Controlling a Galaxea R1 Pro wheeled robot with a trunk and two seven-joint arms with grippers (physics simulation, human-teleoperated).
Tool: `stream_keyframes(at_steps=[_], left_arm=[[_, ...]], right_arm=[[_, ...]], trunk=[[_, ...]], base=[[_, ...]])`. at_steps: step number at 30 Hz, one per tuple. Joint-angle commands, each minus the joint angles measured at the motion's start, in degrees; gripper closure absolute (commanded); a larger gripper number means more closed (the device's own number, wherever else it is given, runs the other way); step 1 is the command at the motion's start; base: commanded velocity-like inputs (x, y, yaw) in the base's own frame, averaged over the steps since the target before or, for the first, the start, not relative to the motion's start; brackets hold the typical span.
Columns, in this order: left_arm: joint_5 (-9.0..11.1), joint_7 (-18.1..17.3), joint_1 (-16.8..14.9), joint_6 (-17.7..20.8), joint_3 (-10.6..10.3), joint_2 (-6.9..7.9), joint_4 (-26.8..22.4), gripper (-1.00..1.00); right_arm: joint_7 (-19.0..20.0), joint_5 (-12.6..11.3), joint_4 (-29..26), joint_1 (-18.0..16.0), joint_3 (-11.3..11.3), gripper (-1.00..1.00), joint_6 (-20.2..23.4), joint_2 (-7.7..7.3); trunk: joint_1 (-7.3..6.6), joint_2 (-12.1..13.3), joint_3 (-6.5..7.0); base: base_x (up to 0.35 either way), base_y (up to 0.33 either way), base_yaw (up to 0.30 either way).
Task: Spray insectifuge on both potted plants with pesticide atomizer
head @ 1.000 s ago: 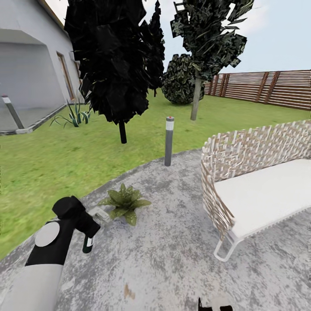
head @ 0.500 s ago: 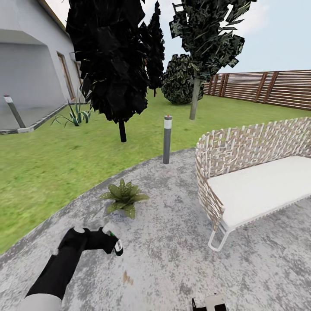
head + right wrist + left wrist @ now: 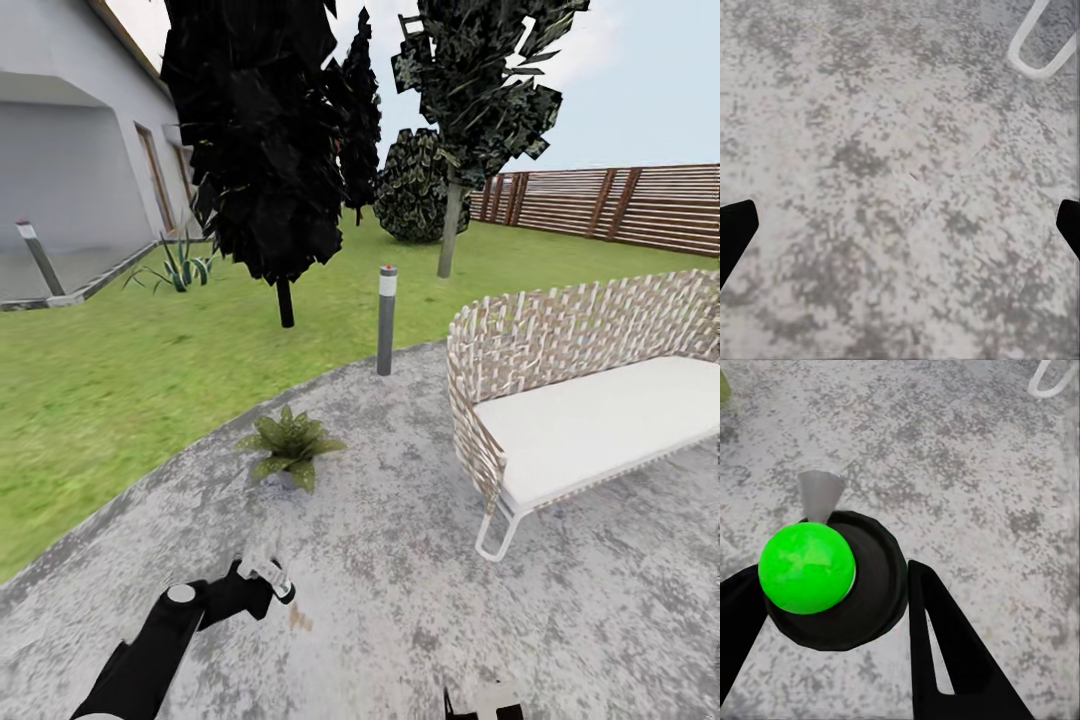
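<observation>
The left gripper point(image 3: 262, 585) is clamped on the spray bottle point(image 3: 272, 578), low at the head view's left over the grey paved patio point(image 3: 400, 600); the bottle is slim and dark, with a pale trigger head and a white strip on its side; no writing on the strip is legible. In the left wrist view the bottle point(image 3: 832, 577) sits between the two black fingers point(image 3: 952, 652), seen end-on as a dark round body with a bright green ball point(image 3: 806, 568) at its centre and a pale grey nozzle point(image 3: 819, 495) beyond it. The right gripper point(image 3: 900, 225) stands spread wide, its black tips at opposite edges of the right wrist view over bare paving. Beyond the bottle, a potted plant point(image 3: 287, 447) stands on the patio near the lawn point(image 3: 100, 380); it is a rosette of broad pointed green leaves. To its right stands a woven bench point(image 3: 580, 390) with a white seat; further off, a grey post lamp point(image 3: 386, 320), dark trees point(image 3: 265, 140), a wooden fence point(image 3: 620, 205) and a house point(image 3: 80, 150).
</observation>
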Motion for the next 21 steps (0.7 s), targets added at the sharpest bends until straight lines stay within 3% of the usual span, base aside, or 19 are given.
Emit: stream_keyframes(at_steps=[1, 4, 15, 18, 19, 21], left_arm=[[-0.13, -0.23, 0.09, -0.6, 0.15, -0.19, 0.02, 1.0], [-0.08, -0.1, 0.2, -2.98, 0.27, -0.28, 0.94, 1.0], [0.02, -0.09, 0.22, -3.29, 0.39, -0.37, 1.17, 1.0], [-0.03, -0.11, 0.21, -3.37, 0.4, -0.39, 1.27, 1.0], [-0.03, -0.09, 0.21, -3.43, 0.3, -0.42, 2.83, 1.0], [-0.06, -0.08, 0.21, -3.46, 0.34, -0.36, 3.38, 1.0]], right_arm=[[-0.5, -0.05, 0.04, -0.04, 0.48, -1.0, -0.07, 0.01], [-0.55, -0.05, 0.02, -0.04, 0.48, -1.0, -0.07, 0.01], [-0.49, -0.05, 0.1, -0.04, 0.48, -1.0, -0.07, 0.01], [-0.67, -0.16, -0.68, -0.08, 0.26, -1.0, 0.01, -0.02], [-0.54, 0.77, -4.41, -0.12, 0.32, -1.0, 0.17, -0.13], [-0.2, 6.1, -9.7, -0.12, 0.34, -1.0, 1.27, -0.26]], trunk=[[-0.05, -0.02, 0.04], [-0.05, -0.02, 0.3], [-0.05, -0.02, 0.87], [-0.05, -0.02, 0.87], [-0.05, -0.02, 0.87], [-0.05, -0.02, 0.87]], base=[[-0.335, 0.051, 0.0], [-0.335, 0.114, 0.005], [-0.327, 0.156, 0.095], [-0.057, 0.062, 0.0], [-0.003, 0.003, 0.0], [-0.001, 0.001, 0.0]])
